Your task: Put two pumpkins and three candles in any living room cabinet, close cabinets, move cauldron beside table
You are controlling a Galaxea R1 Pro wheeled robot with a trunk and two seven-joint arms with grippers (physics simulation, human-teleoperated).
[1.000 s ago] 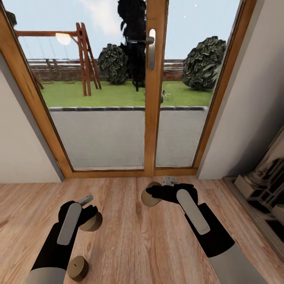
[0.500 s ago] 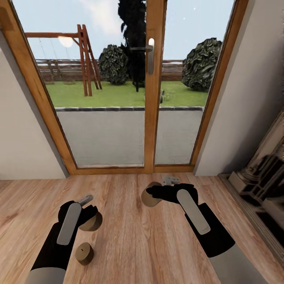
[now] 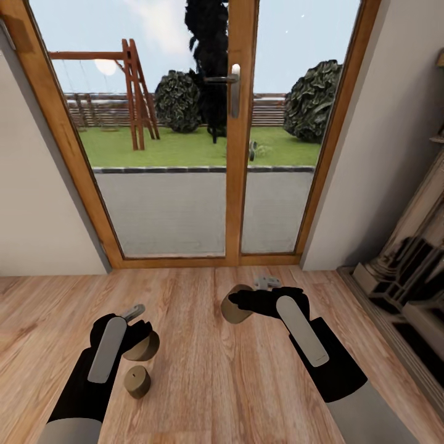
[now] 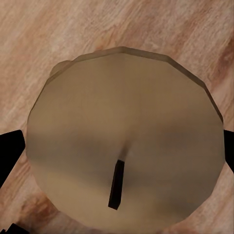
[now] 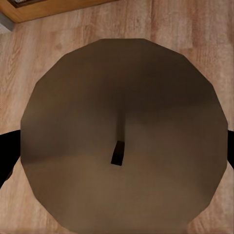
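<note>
left claw (image 3: 140, 343), candle (image 4: 122, 141) wick camera-ward

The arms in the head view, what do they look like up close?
Both are matte black and chunky toward the wrist, each with a long pale grey rounded strip along the top. Nearer the body they turn into smooth light grey sleeves. The left gripper and right gripper are black too, with a small grey metal bracket beside each. No cables show.
</note>
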